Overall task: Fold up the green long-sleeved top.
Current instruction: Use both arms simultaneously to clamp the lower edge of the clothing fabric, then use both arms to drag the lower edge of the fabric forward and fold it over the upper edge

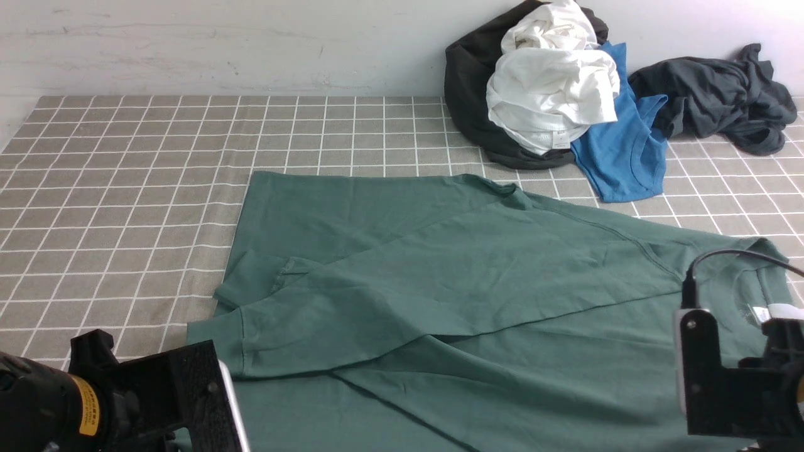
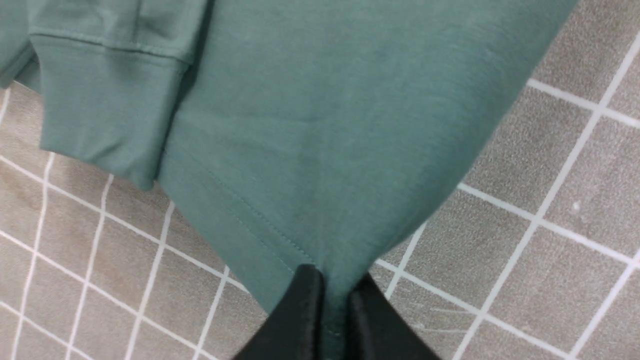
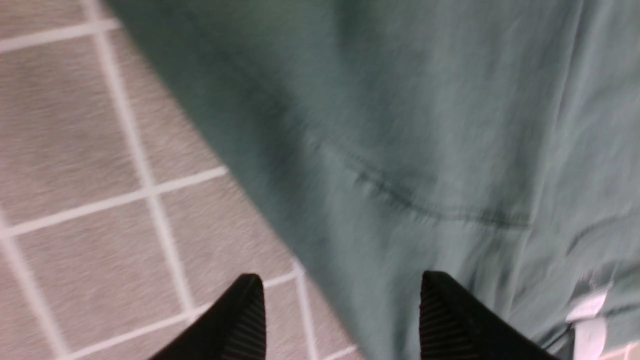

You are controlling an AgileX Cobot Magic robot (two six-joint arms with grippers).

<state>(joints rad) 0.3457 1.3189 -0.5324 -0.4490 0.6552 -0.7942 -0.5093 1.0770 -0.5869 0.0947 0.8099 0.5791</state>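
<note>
While the green long-sleeved top (image 1: 477,270) is spread over the near middle and right of the checked counter (image 1: 125,188), with sleeves folded across its body, a hem corner is pinched in the clenched left hand (image 2: 336,287). The right hand (image 3: 342,287) is seen released, jaws wide apart above the top's edge. A pile of white, blue and dark garments (image 1: 553,94) is heaped by the far wall.

The setting was an indoor robot test bench. A grey checked tablecloth (image 1: 125,157) ran back to a bare white wall (image 1: 220,44). The green long-sleeved top (image 1: 440,263) lay spread on it, a heap of garments (image 1: 553,94) at the far right, and a black left arm (image 1: 125,402) and right arm (image 1: 722,376) at the near edge.
</note>
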